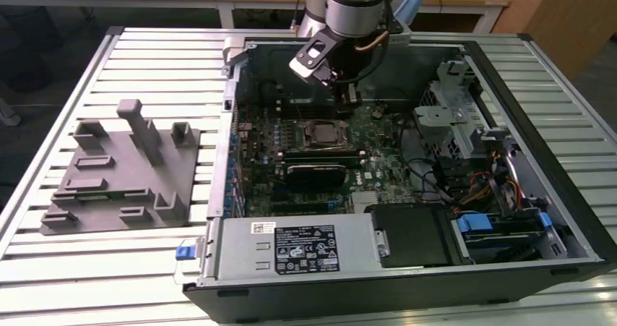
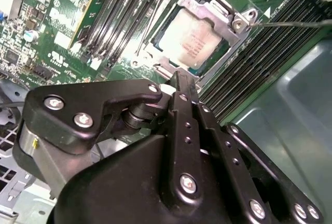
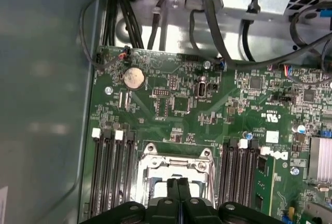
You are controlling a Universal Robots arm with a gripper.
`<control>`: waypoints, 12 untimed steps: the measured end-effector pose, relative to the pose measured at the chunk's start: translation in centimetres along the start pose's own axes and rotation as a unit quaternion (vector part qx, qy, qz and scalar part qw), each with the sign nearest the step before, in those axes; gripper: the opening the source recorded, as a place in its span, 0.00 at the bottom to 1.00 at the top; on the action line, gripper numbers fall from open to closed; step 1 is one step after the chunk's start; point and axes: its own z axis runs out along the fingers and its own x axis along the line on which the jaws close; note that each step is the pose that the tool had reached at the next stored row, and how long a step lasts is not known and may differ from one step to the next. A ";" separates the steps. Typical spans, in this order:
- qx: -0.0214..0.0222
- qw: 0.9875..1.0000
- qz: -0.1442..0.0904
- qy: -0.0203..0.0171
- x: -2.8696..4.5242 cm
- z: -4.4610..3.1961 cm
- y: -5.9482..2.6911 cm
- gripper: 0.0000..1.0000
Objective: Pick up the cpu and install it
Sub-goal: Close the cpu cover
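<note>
Slatted metal table (image 1: 97, 282) carrying an open computer case (image 1: 405, 297); a grey moulded tray (image 1: 126, 189) lies beside the case, on the exterior view's left. Inside the case, the green motherboard (image 1: 378, 132) lies flat with the socket (image 2: 231, 19) near its middle. The cpu (image 2: 194, 40) sits in the socket, silvery top up, with the socket's metal frame overlapping its edges. The gripper (image 3: 178, 185) hangs above the socket, apart from the cpu; its fingers (image 2: 182, 86) are pressed together with nothing between them. Memory slots (image 3: 111, 172) run along both sides of the socket. A coin cell (image 3: 133, 78) lies further along the board, beyond the socket.
</note>
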 end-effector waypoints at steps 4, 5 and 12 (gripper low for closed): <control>0.000 1.000 0.000 0.000 0.03 0.26 -0.50 0.11; 0.000 1.000 0.000 0.000 0.05 0.34 -0.66 0.11; 0.000 1.000 0.000 0.000 0.17 1.14 -1.96 0.11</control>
